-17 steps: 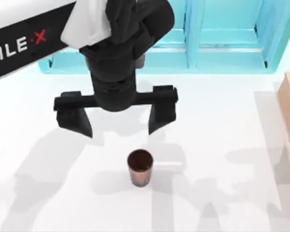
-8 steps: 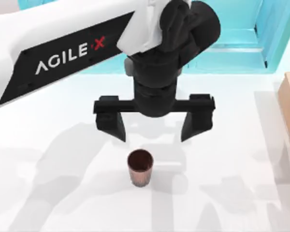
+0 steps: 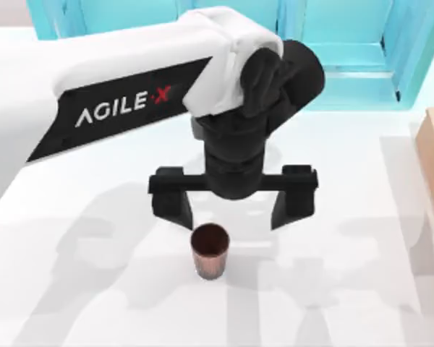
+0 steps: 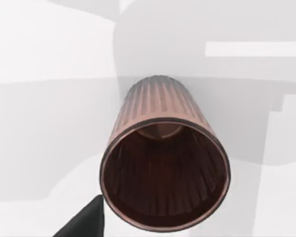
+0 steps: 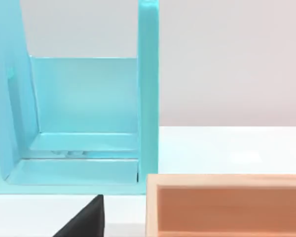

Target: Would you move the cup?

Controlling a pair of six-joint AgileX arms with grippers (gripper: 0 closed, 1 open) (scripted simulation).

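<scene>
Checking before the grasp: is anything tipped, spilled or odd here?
Nothing stands out. The cup stands upright on the table, and the open left gripper is beside it.

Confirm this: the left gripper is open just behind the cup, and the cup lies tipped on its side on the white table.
Not quite. The cup stands upright, rim up and dark inside showing, as the top view shows. The rest holds: the left gripper is open just behind it, over the white table.
</scene>
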